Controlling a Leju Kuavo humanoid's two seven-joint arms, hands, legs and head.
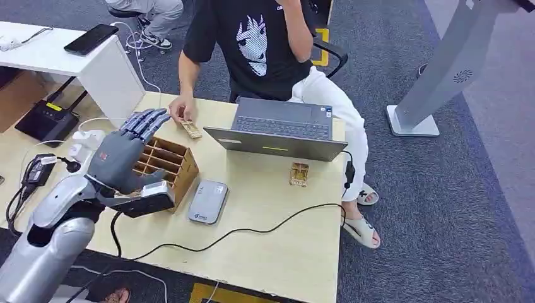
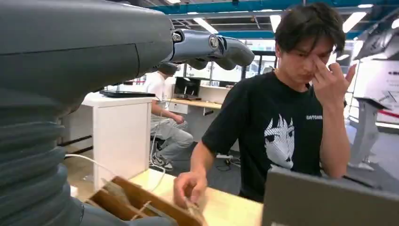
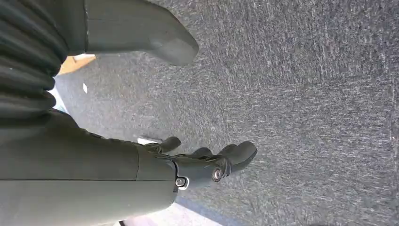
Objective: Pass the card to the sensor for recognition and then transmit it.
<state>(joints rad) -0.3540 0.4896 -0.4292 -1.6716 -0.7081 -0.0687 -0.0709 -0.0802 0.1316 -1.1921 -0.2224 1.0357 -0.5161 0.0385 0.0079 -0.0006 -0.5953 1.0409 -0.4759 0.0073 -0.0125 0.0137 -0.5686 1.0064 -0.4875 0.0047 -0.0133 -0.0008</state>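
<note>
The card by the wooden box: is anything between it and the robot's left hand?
Yes. The person's hand rests on the card, just beyond the wooden box. The left hand hovers open above that box, its fingers short of the card.

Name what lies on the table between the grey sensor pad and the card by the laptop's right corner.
Bare tabletop, as the head view shows, between the sensor pad and the card; the black cable runs nearer the robot.
</note>
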